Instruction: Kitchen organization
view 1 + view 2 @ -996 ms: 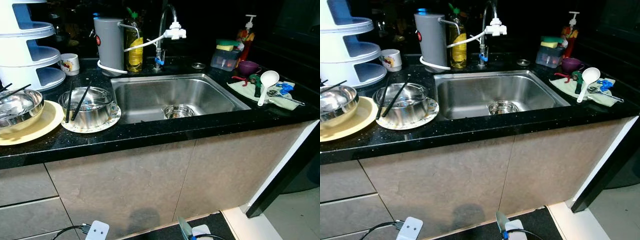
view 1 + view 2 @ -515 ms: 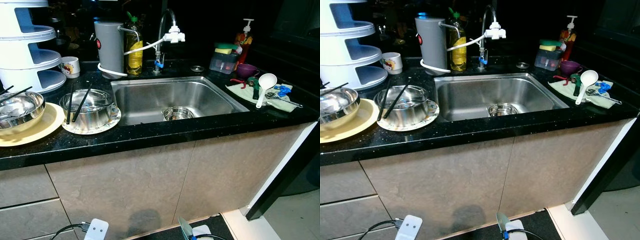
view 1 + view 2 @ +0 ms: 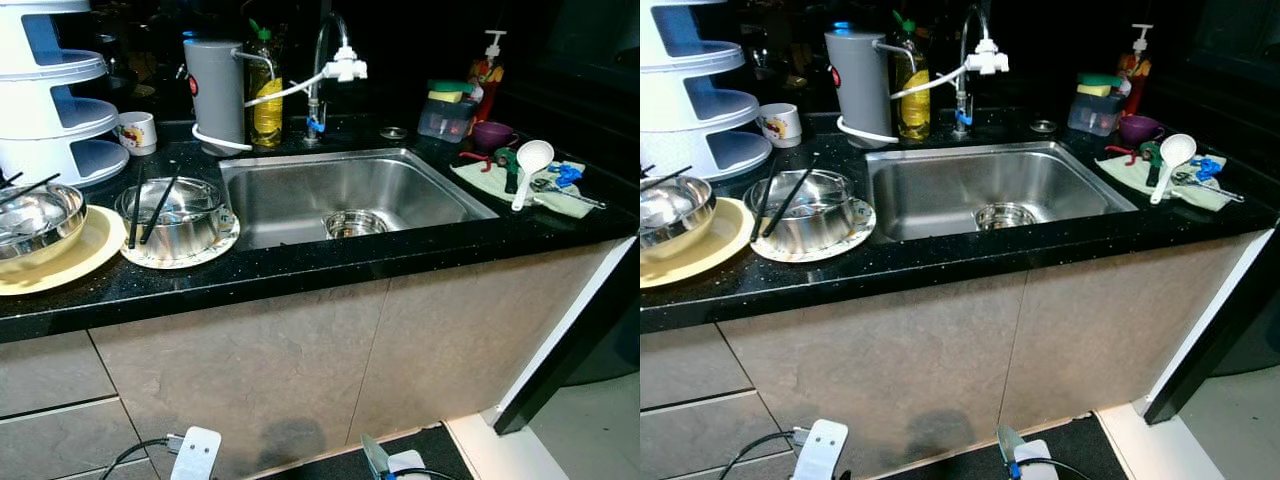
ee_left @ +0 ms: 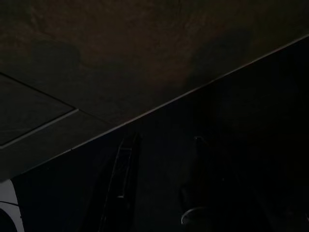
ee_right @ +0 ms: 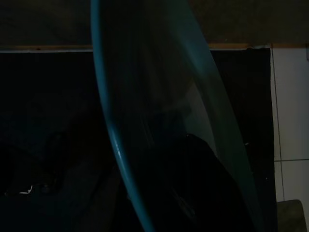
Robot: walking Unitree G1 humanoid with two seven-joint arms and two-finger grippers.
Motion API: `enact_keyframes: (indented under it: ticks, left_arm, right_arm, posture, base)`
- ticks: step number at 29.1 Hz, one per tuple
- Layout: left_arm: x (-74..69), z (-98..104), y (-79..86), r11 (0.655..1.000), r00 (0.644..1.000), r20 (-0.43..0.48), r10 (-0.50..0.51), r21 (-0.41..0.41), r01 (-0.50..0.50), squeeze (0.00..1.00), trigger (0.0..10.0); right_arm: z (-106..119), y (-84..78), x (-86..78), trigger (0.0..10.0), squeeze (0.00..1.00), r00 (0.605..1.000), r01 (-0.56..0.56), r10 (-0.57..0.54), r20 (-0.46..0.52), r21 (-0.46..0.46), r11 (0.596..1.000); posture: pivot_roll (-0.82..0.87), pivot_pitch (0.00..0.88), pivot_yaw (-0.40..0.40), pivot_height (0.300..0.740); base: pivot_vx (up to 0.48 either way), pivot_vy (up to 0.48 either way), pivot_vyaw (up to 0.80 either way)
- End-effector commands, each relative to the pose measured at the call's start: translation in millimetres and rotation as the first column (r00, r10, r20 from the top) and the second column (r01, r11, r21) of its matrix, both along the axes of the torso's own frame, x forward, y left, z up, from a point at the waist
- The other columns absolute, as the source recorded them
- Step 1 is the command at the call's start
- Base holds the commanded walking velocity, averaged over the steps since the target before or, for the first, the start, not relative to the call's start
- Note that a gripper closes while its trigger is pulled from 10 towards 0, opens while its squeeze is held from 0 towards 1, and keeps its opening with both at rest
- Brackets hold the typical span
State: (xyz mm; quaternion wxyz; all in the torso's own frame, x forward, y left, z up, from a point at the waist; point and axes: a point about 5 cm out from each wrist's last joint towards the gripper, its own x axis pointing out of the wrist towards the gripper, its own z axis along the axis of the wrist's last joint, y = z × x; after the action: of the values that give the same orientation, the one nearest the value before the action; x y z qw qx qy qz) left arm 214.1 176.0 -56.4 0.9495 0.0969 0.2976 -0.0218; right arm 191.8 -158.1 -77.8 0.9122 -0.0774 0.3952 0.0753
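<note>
In the left eye view, the sink (image 3: 350, 195) is taken as the landmark. A small steel bowl (image 3: 352, 222) lies inside it over the drain. Just beside its left rim a steel bowl (image 3: 181, 213) crossed by black chopsticks (image 3: 159, 205) sits on a patterned plate (image 3: 222, 240); further left a second bowl (image 3: 38, 218) rests on a yellow plate (image 3: 85, 250). To the sink's right a white ladle (image 3: 528, 165) lies on a cloth (image 3: 490, 178). The step is judged to be the approach to the counter; it is best done by squaring up to the sink before any reach.

The same layout is given by the right eye view.

In the left wrist view, the left gripper (image 4: 159, 193) is seen hanging dark against the black floor mat; its opening cannot be told.

In the right wrist view, a teal-rimmed plate (image 5: 159, 116) is seen close along the fingers; whether it is gripped cannot be told.
</note>
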Motion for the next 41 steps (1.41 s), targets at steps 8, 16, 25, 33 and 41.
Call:
enact_keyframes:
  ticks: [8,16,25,33,41]
  left_arm:
    - [-3.4,-6,3.1,0.993,0.992,-0.073,0.100,-0.054,-0.104,0.00,10.0]
    - [-0.3,-3,-2.9,0.998,0.998,-0.051,0.034,-0.057,-0.037,0.00,10.0]
    - [4.6,-1,-5.7,0.998,0.998,-0.059,0.018,-0.067,-0.022,0.00,10.0]
    - [5.0,-2,-7.8,0.999,0.996,-0.087,-0.031,-0.043,0.027,0.00,10.0]
    - [9.1,0,-18.0,0.995,0.992,-0.079,-0.100,-0.025,0.099,0.00,10.0]
  right_arm:
    - [-1,-0.9,-2.4,10.0,0.00,1.000,-0.025,0.025,-0.005,-0.019,1.000]
    - [1,-1.5,2.4,10.0,0.00,0.999,-0.050,0.050,0.006,-0.025,0.998]
    - [3,-3.9,5.9,10.0,0.00,0.999,-0.047,0.048,0.016,-0.033,0.998]
    - [4,-5.3,6.4,10.0,0.00,0.999,-0.039,0.039,0.021,-0.032,0.999]
    - [3,-14.1,2.5,10.0,0.00,0.999,0.029,-0.029,0.018,-0.021,0.999]
  posture:
    - [-0.05,0.087,-0.053,0.740]
    - [-0.04,0.085,-0.057,0.740]
    - [-0.04,0.091,-0.051,0.740]
    - [-0.05,0.100,-0.043,0.740]
    - [-0.05,0.101,-0.033,0.740]
  base:
    - [0.000,0.000,0.06]
    - [0.000,0.000,0.80]
    - [0.000,0.000,0.80]
    - [0.000,0.000,0.80]
    - [0.000,0.000,0.10]
